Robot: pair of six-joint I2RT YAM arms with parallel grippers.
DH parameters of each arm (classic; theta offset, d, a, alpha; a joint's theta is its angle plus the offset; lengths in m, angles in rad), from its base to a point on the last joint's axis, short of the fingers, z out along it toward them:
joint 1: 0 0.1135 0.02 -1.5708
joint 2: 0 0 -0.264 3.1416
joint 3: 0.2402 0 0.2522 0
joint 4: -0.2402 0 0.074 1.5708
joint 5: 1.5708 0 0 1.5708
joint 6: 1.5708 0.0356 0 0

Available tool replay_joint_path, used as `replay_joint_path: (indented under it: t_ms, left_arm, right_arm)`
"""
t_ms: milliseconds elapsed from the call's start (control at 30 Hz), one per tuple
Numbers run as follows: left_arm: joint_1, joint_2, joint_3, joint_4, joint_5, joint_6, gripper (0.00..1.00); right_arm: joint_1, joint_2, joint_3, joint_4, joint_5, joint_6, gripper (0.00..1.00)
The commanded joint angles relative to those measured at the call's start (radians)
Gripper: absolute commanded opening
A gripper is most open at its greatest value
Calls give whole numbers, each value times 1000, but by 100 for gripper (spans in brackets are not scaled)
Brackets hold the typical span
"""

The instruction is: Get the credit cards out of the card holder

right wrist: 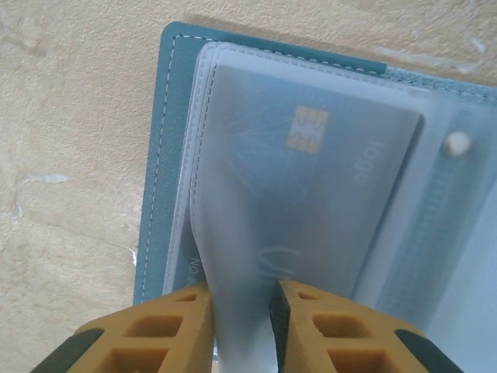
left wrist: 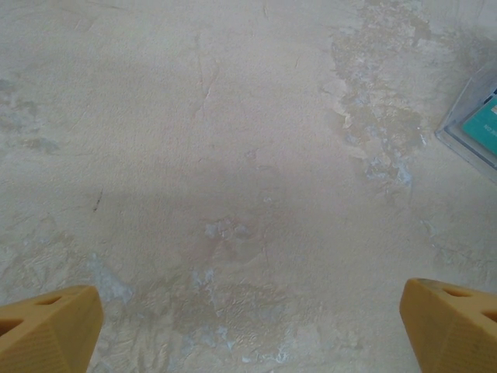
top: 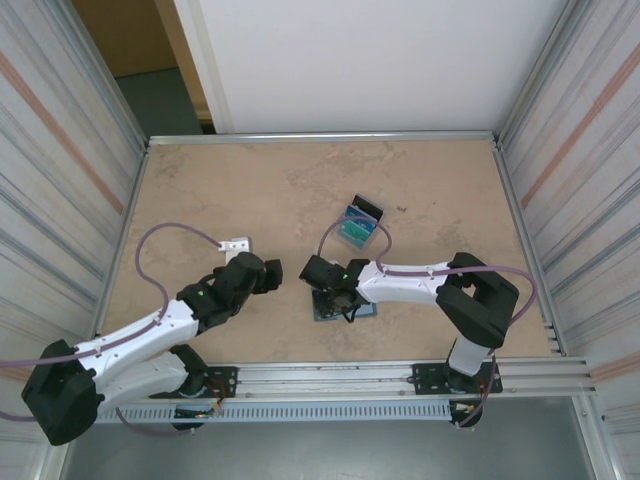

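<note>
Beige desk (top: 250, 190): right gripper (right wrist: 241, 291) is closing on the clear sleeve (right wrist: 237, 225) of the card holder (right wrist: 165, 155), credit card (right wrist: 326, 179) inside; a pull could drag the holder too; left gripper (left wrist: 248, 311) gapes wide

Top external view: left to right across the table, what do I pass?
In order: left gripper → card holder, right gripper closing on it → right arm's base. The credit cards are left out: they overlap the holder sideways.
</note>
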Motion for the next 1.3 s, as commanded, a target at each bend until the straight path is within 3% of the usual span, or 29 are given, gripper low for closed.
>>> replay_joint_path:
  t_ms: [0,400,767,1267]
  left_arm:
    - [8,-5,38,-4,11,29,99]
    - [-96,129,121,36,-56,116,99]
    - [-125,211,152,77,-59,124,99]
    - [-187,322,179,52,-57,109,99]
  right_arm:
    - [-12,38,-59,31,-47,8,20]
    - [-16,-76,-22,-53,89,19,17]
    - [-30,-140,-48,-110,171,52,27]
    - [-145,-263,-165,-124,189,103,25]
